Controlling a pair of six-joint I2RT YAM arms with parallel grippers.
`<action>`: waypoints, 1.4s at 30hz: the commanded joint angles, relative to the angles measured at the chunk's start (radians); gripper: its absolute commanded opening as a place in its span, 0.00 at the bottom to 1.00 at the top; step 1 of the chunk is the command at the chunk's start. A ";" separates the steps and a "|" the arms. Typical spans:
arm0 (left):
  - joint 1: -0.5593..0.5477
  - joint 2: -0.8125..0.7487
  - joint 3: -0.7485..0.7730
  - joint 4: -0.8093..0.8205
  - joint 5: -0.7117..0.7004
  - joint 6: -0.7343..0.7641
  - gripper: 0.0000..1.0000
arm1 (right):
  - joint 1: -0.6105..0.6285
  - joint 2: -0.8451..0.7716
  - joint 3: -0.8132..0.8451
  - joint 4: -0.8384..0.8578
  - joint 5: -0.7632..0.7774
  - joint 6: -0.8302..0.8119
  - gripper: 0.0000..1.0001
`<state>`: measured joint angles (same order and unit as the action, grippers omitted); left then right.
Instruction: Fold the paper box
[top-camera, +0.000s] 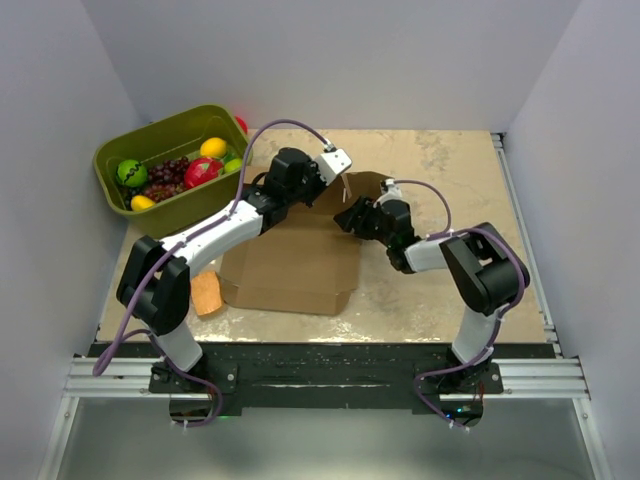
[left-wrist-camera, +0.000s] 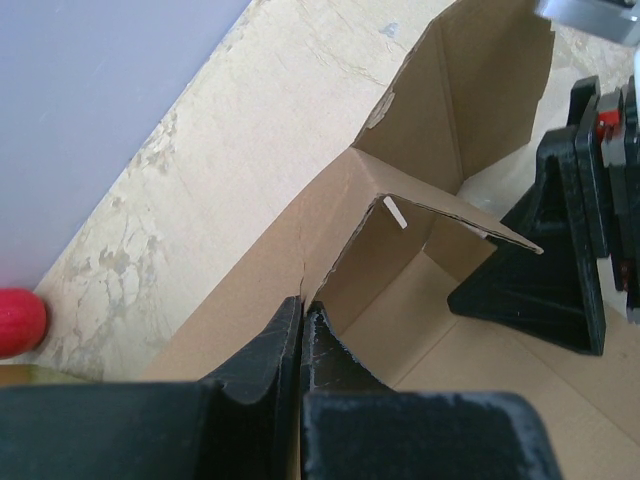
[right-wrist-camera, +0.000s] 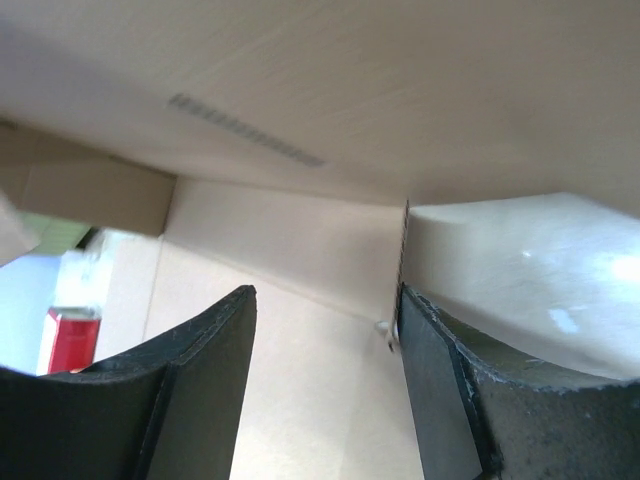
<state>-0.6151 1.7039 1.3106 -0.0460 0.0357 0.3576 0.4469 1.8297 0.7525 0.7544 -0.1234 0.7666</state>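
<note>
Beige marbled tabletop (top-camera: 440, 170), grey walls (top-camera: 300, 60). Paper box (top-camera: 290, 265) is half-formed, its edge pinched tight btwn left gripper (left-wrist-camera: 302, 320) jaws. Right gripper (right-wrist-camera: 325, 330) jaws are apart, flap (left-wrist-camera: 440, 215) just ahead of them. Risk imo: if right closes off-crease the flap buckles, or box twists out of left's pinch

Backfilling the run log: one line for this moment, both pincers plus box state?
left pincer: shut on paper box wall | right pincer: open, empty, over box interior | fold: unfinished
</note>
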 joint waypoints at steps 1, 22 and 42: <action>0.002 0.028 0.006 -0.052 0.020 -0.042 0.00 | 0.048 -0.003 0.047 0.022 0.010 -0.003 0.61; 0.002 0.017 -0.016 -0.052 -0.002 0.042 0.00 | 0.124 -0.059 0.058 -0.193 0.116 -0.128 0.73; -0.020 -0.059 -0.085 -0.025 0.061 0.193 0.52 | 0.081 -0.659 -0.009 -0.728 0.176 -0.170 0.88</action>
<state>-0.6319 1.6878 1.2522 -0.0216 0.0818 0.5434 0.5613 1.2201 0.6487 0.1535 0.0196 0.6193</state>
